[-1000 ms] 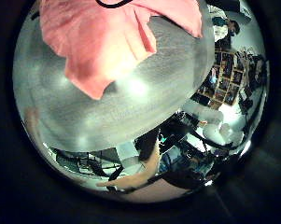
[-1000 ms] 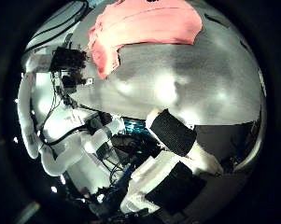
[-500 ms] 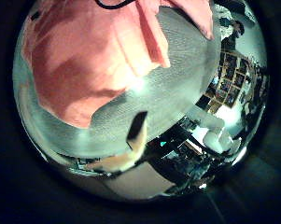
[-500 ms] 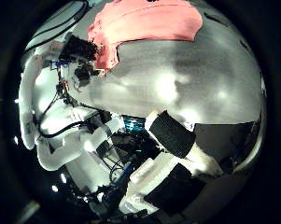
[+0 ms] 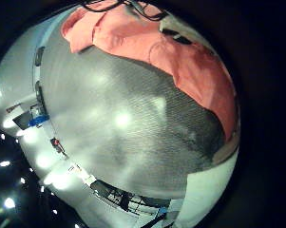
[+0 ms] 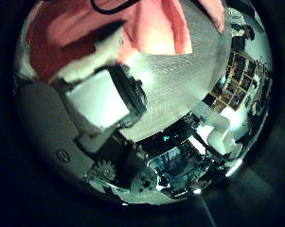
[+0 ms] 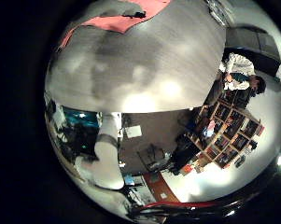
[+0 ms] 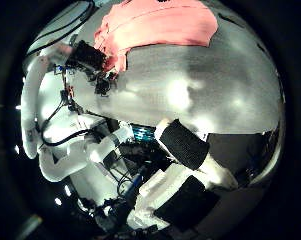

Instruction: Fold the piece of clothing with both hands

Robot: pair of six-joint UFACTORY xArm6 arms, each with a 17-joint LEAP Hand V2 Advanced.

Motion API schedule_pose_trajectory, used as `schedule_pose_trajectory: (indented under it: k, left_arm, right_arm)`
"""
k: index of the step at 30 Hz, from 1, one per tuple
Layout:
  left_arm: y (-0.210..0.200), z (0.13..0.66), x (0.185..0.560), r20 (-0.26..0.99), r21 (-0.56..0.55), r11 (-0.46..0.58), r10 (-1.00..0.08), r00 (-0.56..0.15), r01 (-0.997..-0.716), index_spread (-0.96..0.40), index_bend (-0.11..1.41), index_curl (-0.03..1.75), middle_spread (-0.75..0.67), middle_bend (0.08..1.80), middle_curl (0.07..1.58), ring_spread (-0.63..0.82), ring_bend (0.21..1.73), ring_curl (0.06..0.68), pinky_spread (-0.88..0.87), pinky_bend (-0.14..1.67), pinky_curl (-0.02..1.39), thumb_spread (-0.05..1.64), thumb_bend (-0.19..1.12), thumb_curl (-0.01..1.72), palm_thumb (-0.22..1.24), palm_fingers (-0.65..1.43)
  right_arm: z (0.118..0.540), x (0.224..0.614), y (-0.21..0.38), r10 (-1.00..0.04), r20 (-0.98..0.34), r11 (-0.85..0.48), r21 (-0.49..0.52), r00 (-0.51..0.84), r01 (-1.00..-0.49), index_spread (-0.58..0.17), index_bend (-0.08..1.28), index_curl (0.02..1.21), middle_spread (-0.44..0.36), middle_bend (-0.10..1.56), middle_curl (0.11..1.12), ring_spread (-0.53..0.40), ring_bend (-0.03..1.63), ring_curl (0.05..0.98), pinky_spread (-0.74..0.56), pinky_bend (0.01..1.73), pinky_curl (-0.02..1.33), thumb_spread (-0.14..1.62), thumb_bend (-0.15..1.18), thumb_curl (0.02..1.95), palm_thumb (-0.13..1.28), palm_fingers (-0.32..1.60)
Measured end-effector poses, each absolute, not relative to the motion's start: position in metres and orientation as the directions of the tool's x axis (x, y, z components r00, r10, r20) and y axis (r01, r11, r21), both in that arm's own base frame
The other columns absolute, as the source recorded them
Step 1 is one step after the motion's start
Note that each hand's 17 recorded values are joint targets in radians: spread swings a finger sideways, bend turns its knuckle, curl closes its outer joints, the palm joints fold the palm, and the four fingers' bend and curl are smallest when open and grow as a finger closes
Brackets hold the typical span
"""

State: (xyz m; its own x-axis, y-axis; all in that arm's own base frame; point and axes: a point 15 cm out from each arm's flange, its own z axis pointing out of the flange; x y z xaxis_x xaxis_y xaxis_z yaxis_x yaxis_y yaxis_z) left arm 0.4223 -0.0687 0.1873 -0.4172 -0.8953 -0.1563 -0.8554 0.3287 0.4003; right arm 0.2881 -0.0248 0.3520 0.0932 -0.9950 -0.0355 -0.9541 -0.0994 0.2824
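Left thumb side palm view, nearest first: left hand point(image 6: 104, 99) right at the hem of the pinkish, soft, rumpled cloth garment point(image 6: 156, 28), fingers point(image 6: 97, 59) stretched out rather than curled, tips touching the garment's near edge. No closed pinch visible, nothing lifted.

Beyond the left hand, the garment itself: spread loosely on the grey, flat, matte tabletop point(image 6: 175, 90), mostly one layer, edges wavy, not yet folded. Bare tabletop all along the garment's near side.

Farthest from the garment: right hand point(image 8: 185, 145), well apart from the garment's edge, above bare tabletop. Nothing seen in its hold; how far open, cannot tell.

Step in hand, by judgement: taking hold of the garment's edge for the first fold. To do it well:
- Slide under the hem and pinch only the top layer, close to a corner.
- Bring the right hand to the matching corner of the garment before any lift.
- Lift both corners level, carry them across the garment together, lay down flat without dragging.

Count: one garment, two hands, one tabletop.
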Motion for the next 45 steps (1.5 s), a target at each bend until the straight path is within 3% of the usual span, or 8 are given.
schedule_pose_trajectory:
  k: [6, 12, 23, 30, 36, 42, 44, 45]
  left_arm:
    - [-0.072, 0.21, 0.422, -0.135, 0.354, 0.348, -0.9, -0.415, -0.868, -0.49, 0.4, 0.72, -0.48, 0.95, 0.81, -0.47, 1.26, 0.483, -0.6, 1.04, 0.58, 1.02, 0.12, 0.49, 0.86, 1.21]
    - [-0.085, 0.248, 0.406, -0.069, 0.299, 0.379, -0.907, -0.415, -0.876, -0.59, 0.45, 0.88, -0.51, 1.02, 0.86, -0.46, 1.34, 0.513, -0.61, 1.15, 0.62, 1.04, 0.1, 0.56, 0.9, 1.15]
    - [-0.079, 0.29, 0.375, -0.073, 0.32, 0.379, -0.904, -0.422, -0.868, -0.7, 0.41, 1.11, -0.53, 1.06, 0.92, -0.44, 1.4, 0.523, -0.6, 1.22, 0.62, 1.06, 0.05, 0.64, 0.92, 1.11]
    - [-0.077, 0.302, 0.373, -0.08, 0.316, 0.376, -0.904, -0.42, -0.871, -0.74, 0.35, 1.22, -0.53, 1.06, 0.93, -0.43, 1.4, 0.519, -0.59, 1.23, 0.61, 1.07, 0.02, 0.68, 0.92, 1.1]
    - [-0.078, 0.313, 0.371, -0.081, 0.312, 0.379, -0.903, -0.422, -0.871, -0.75, 0.33, 1.29, -0.54, 1.05, 0.94, -0.43, 1.4, 0.515, -0.59, 1.23, 0.6, 1.08, 0.0, 0.7, 0.93, 1.11]
    - [-0.08, 0.321, 0.37, -0.082, 0.303, 0.386, -0.9, -0.428, -0.871, -0.76, 0.3, 1.35, -0.54, 1.04, 0.95, -0.43, 1.4, 0.512, -0.59, 1.23, 0.59, 1.08, -0.01, 0.72, 0.93, 1.12]
    - [-0.08, 0.323, 0.369, -0.08, 0.303, 0.39, -0.899, -0.431, -0.869, -0.76, 0.29, 1.37, -0.54, 1.03, 0.95, -0.43, 1.4, 0.511, -0.58, 1.24, 0.59, 1.08, -0.01, 0.72, 0.93, 1.12]
    - [-0.081, 0.323, 0.369, -0.08, 0.302, 0.392, -0.898, -0.433, -0.869, -0.76, 0.29, 1.38, -0.54, 1.03, 0.95, -0.43, 1.4, 0.511, -0.58, 1.24, 0.59, 1.08, -0.01, 0.72, 0.93, 1.12]
  right_arm:
    - [0.347, 0.286, -0.025, -0.995, -0.038, -0.098, 0.295, 0.091, -0.95, -0.375, 0.17, 0.31, -0.036, 0.33, 0.38, 0.037, 0.66, 0.201, 0.37, 0.66, 0.12, 1.33, -0.01, 0.32, 0.51, 0.3]
    - [0.335, 0.298, -0.026, -0.995, -0.034, -0.099, 0.275, 0.093, -0.956, -0.375, 0.16, 0.3, -0.046, 0.33, 0.38, -0.001, 0.69, 0.209, 0.32, 0.65, 0.12, 1.32, -0.01, 0.33, 0.53, 0.32]
    - [0.262, 0.344, -0.025, -0.994, -0.033, -0.11, 0.271, 0.105, -0.956, -0.311, 0.14, 0.28, -0.061, 0.34, 0.39, -0.059, 0.74, 0.227, 0.21, 0.7, 0.13, 1.2, -0.03, 0.35, 0.52, 0.27]
    - [0.23, 0.381, -0.005, -0.988, -0.016, -0.151, 0.202, 0.151, -0.968, -0.267, 0.16, 0.28, -0.061, 0.34, 0.39, -0.053, 0.72, 0.228, 0.19, 0.71, 0.13, 1.12, -0.03, 0.35, 0.5, 0.23]
    - [0.189, 0.379, 0.006, -0.99, -0.007, -0.142, 0.229, 0.144, -0.963, -0.251, 0.17, 0.29, -0.055, 0.34, 0.39, -0.045, 0.71, 0.23, 0.19, 0.69, 0.13, 1.09, -0.03, 0.35, 0.5, 0.23]
    - [0.172, 0.379, 0.021, -0.986, 0.002, -0.158, 0.26, 0.164, -0.953, -0.243, 0.16, 0.3, -0.079, 0.33, 0.39, -0.129, 0.82, 0.254, 0.05, 0.74, 0.13, 1.06, -0.01, 0.37, 0.55, 0.42]
    - [0.169, 0.379, 0.026, -0.985, 0.004, -0.165, 0.266, 0.173, -0.95, -0.26, 0.16, 0.29, -0.111, 0.36, 0.4, -0.182, 0.88, 0.268, -0.07, 0.82, 0.13, 1.05, -0.01, 0.38, 0.59, 0.55]
    - [0.169, 0.379, 0.026, -0.985, 0.004, -0.165, 0.268, 0.172, -0.949, -0.282, 0.14, 0.29, -0.135, 0.39, 0.41, -0.218, 0.96, 0.298, -0.17, 0.93, 0.16, 1.05, 0.0, 0.39, 0.62, 0.74]
